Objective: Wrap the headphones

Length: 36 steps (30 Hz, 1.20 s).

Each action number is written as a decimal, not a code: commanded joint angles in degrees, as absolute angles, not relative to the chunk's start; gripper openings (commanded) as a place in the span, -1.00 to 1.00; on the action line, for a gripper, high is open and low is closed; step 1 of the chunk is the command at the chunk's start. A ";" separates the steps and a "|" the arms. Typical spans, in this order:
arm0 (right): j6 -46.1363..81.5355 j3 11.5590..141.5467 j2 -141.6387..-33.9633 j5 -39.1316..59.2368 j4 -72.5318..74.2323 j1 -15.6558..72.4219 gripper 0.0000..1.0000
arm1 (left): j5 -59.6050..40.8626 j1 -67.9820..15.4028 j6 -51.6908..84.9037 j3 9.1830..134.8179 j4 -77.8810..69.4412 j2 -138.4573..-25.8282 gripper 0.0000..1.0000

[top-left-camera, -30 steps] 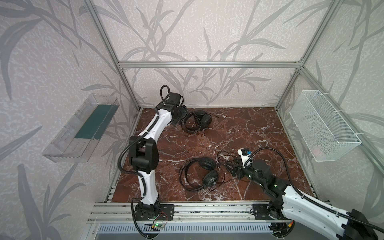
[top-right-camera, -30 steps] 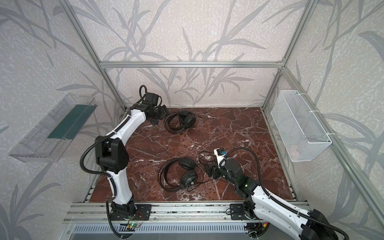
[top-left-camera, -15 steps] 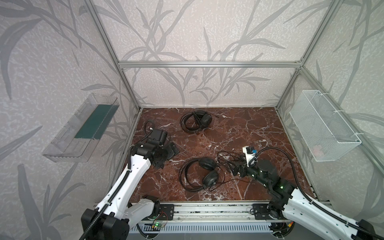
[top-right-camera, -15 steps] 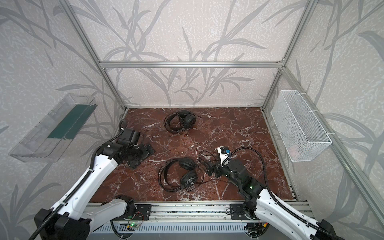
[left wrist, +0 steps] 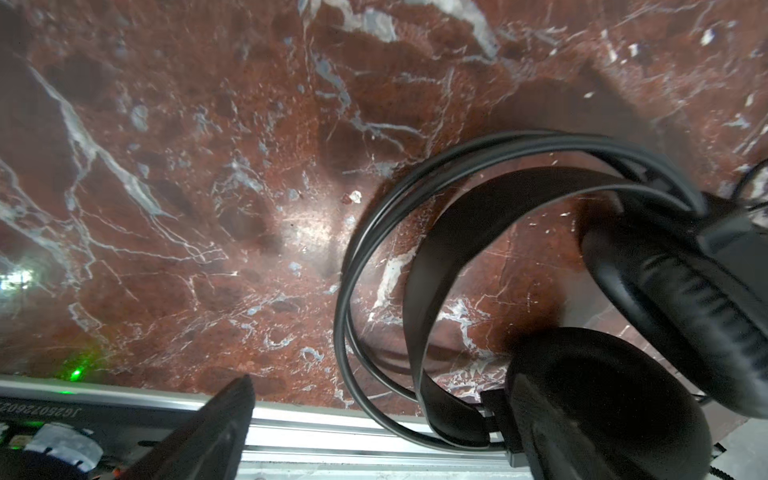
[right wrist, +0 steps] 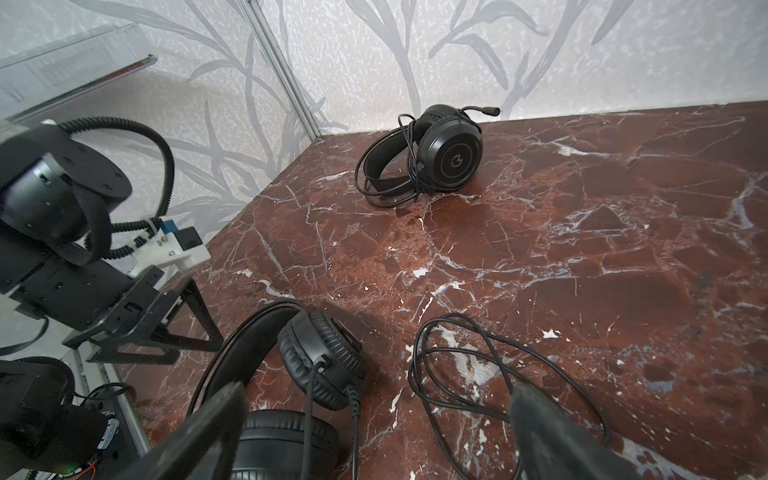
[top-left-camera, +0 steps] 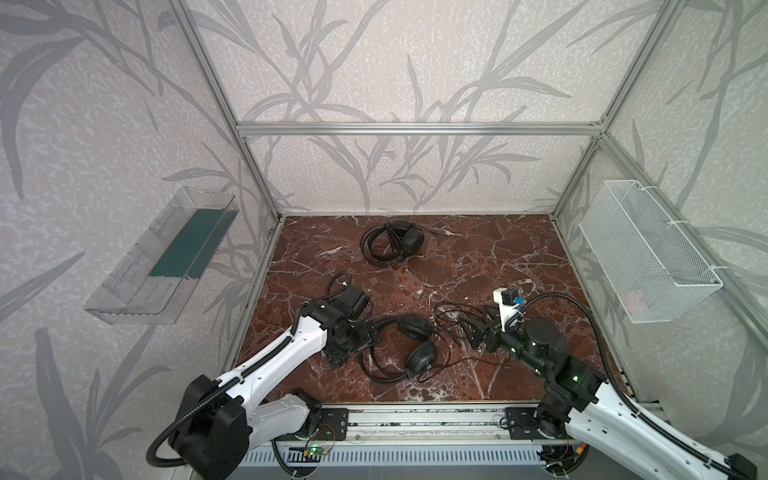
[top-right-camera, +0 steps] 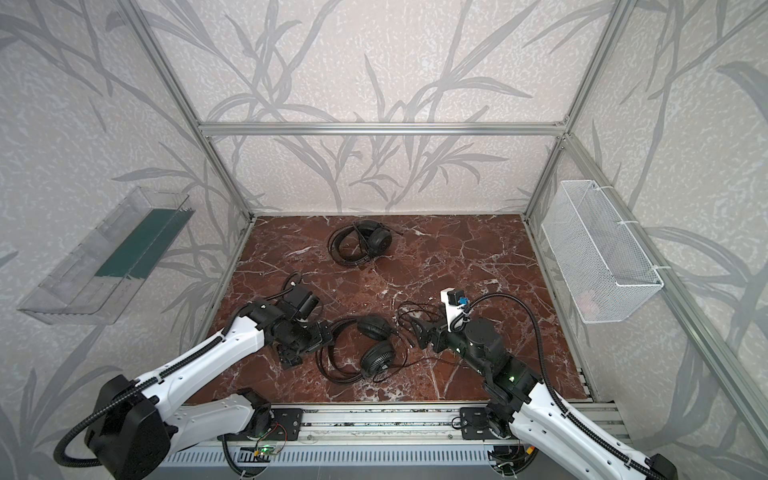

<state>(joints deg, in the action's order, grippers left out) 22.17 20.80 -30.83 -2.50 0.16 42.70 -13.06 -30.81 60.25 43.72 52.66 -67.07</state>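
Left gripper (top-left-camera: 353, 345): jaws wide, holding nothing; lower-centre left in both top views, just beside the headband of the near headset.
Right gripper (top-left-camera: 467, 330): jaws wide, empty; lower-centre right, over the loose cable.
Near headset (top-left-camera: 409, 347): lower centre of the marble tabletop (top-left-camera: 478, 257), between the two grippers. Earcups lie close together; the headband arcs toward the left gripper. Unwrapped.
Loose cable (right wrist: 478, 374): thin black loops on the marble beside the near earcup (right wrist: 322, 365), lower middle of the right wrist view. Its plug end is not findable.
Far headset (top-right-camera: 359, 247): upper centre of the tabletop near the back wall; cable looks coiled round it, so likely done.
Step, my read: get a hold on the near headset and its cable to start winding.
How to do it well: left closes on the headband (left wrist: 436, 257), not the padded cups, to pin the headset. Right takes a single strand near where the cable leaves the earcup, not the whole tangle. Wind with light tension and keep turns clear of the mic boom.
Risk: thin cable slips from the jaws, or the loops snag and drag the headset.
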 commanded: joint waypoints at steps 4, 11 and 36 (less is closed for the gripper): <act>21.65 20.06 -30.22 -1.67 0.46 43.07 0.98 | -13.11 -32.29 62.45 42.67 48.35 -71.68 0.98; 21.80 19.57 -29.89 -1.41 0.38 43.07 0.98 | -13.02 -34.26 62.21 41.75 45.55 -76.98 0.76; 22.49 20.70 -28.34 -1.03 -0.06 43.13 0.98 | -3.02 -34.43 52.62 46.98 52.21 -85.28 -1.00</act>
